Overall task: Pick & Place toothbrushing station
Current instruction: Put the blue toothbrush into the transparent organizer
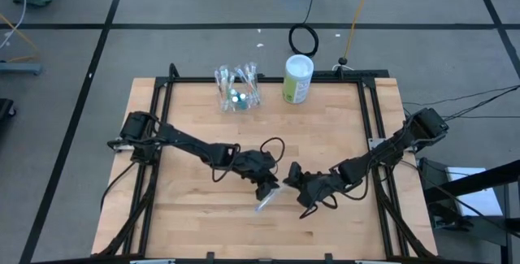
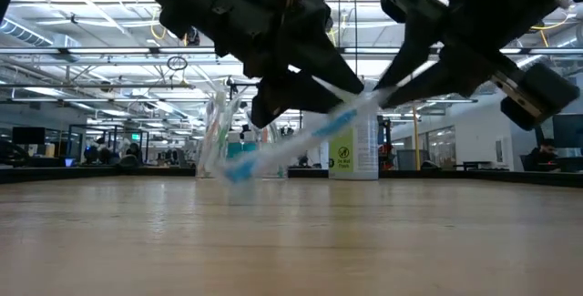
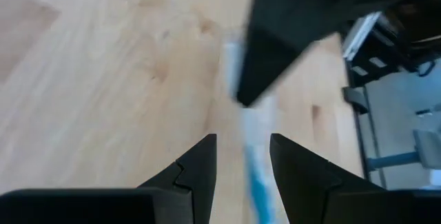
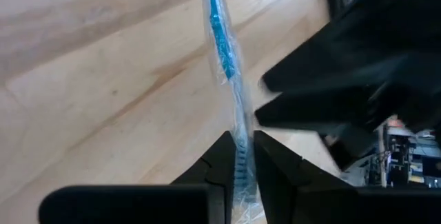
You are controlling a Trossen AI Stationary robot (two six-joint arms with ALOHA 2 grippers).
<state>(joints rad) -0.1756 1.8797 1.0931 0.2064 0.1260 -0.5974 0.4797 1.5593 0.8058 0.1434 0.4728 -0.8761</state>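
Clear holder (image 1: 236, 90) with remaining brushes is seen upper centre of the high view on the bench (image 1: 195, 118), white-and-green canister (image 1: 297, 79) just to its right. Left gripper (image 1: 269, 186) is placed centre-low, jaws spread around a wrapped blue toothbrush (image 1: 267, 201) without gripping it. Right gripper (image 1: 294, 184) is just beside it, jaws pinched on the toothbrush, which is held tilted above the bench.

A wrapped blue toothbrush (image 2: 301, 146) slants above the wooden table (image 2: 291, 232), held between two dark grippers, with the white-and-green canister (image 2: 353, 150) behind it.
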